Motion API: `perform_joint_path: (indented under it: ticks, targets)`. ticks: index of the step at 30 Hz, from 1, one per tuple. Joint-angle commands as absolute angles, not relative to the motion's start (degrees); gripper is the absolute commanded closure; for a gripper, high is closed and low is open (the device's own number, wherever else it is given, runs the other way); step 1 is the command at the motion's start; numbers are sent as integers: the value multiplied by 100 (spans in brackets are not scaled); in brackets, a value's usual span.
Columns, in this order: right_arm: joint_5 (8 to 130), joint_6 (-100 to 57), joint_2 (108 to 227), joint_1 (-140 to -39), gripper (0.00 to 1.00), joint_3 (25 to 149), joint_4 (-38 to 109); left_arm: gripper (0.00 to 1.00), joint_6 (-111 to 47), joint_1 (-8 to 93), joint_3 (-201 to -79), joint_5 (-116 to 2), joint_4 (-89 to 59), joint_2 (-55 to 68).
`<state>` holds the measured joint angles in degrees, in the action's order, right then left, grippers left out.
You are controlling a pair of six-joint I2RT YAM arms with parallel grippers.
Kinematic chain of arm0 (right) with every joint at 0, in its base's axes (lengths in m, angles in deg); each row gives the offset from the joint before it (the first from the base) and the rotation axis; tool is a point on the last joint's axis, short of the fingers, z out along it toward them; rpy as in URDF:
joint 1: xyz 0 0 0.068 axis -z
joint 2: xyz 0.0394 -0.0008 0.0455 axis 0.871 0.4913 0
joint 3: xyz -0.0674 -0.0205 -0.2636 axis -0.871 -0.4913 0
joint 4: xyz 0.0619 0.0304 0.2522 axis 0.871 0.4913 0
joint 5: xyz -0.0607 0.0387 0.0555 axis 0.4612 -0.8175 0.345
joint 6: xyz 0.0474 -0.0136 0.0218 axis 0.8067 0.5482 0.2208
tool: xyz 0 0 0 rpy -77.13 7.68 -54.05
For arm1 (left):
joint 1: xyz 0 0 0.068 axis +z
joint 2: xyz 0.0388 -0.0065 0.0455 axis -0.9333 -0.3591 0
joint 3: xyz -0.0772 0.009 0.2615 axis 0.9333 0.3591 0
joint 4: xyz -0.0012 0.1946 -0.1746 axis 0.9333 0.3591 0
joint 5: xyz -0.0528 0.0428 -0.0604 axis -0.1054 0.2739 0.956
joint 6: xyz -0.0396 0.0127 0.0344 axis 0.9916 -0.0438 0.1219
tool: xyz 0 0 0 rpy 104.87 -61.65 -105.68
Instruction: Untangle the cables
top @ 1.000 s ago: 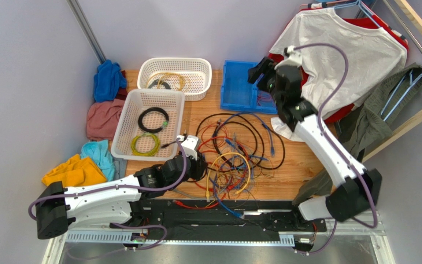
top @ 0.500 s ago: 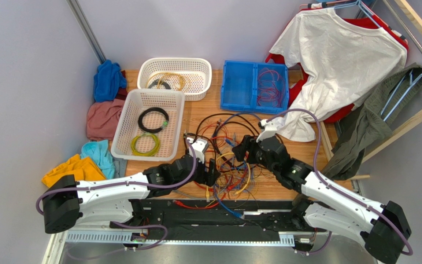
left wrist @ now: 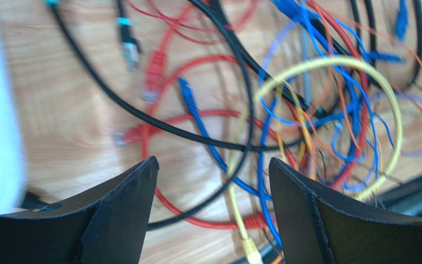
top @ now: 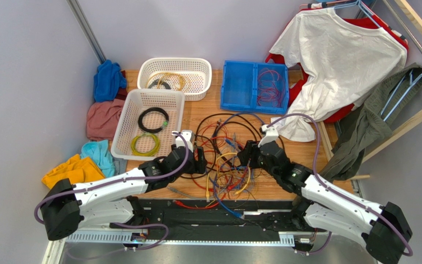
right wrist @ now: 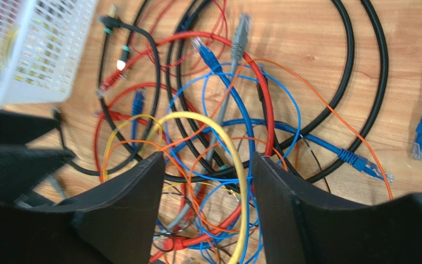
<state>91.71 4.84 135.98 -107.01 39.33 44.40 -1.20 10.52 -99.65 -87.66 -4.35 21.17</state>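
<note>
The cables (top: 231, 159) lie as a loose tangle of red, orange, yellow, blue and black wires on the wooden table, between my two arms. My left gripper (top: 198, 158) sits at the tangle's left edge, its jaws wide apart. In the left wrist view the left gripper (left wrist: 213, 165) holds nothing, with the cables (left wrist: 285, 110) on the wood below. My right gripper (top: 247, 154) hovers low over the tangle's right side. The right gripper (right wrist: 207, 160) is open, and a yellow loop (right wrist: 235, 159) and several thin wires run beneath the gap.
A white basket (top: 121, 135) with a black and a yellow-green coil stands left of the tangle, a second basket (top: 176, 61) behind it. A blue bin (top: 235, 88) holds red cable. Clothes (top: 95, 159) are piled at left, shirts (top: 334, 60) hang at right.
The right arm swung from the blue bin down to the tangle's right side. The left gripper opened wide, reached into the tangle, then drew back to its left edge.
</note>
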Motion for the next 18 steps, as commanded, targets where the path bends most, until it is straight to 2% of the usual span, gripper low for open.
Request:
perform_joint_path:
  ticks: [1,7,10,11,14,18]
  targets:
    - [9134,236,14265,-10724,41,4306,4494,19,35,1244,-10104,-8673,-217,2316]
    - [9089,191,14961,-10724,54,4272,4416,20,-96,1244,-10077,-8681,-138,2851]
    - [9186,138,15137,-10724,69,4316,4433,20,-245,1244,-10209,-8813,72,3229]
    - [9247,182,15137,-10724,79,4333,4451,20,-289,1244,-10235,-8840,117,3318]
    - [9380,235,14552,-10777,90,4298,4451,20,-404,1244,-10385,-8971,328,3652]
    - [9494,87,13469,-11023,92,4473,4486,20,-684,1244,-10508,-9270,460,4117]
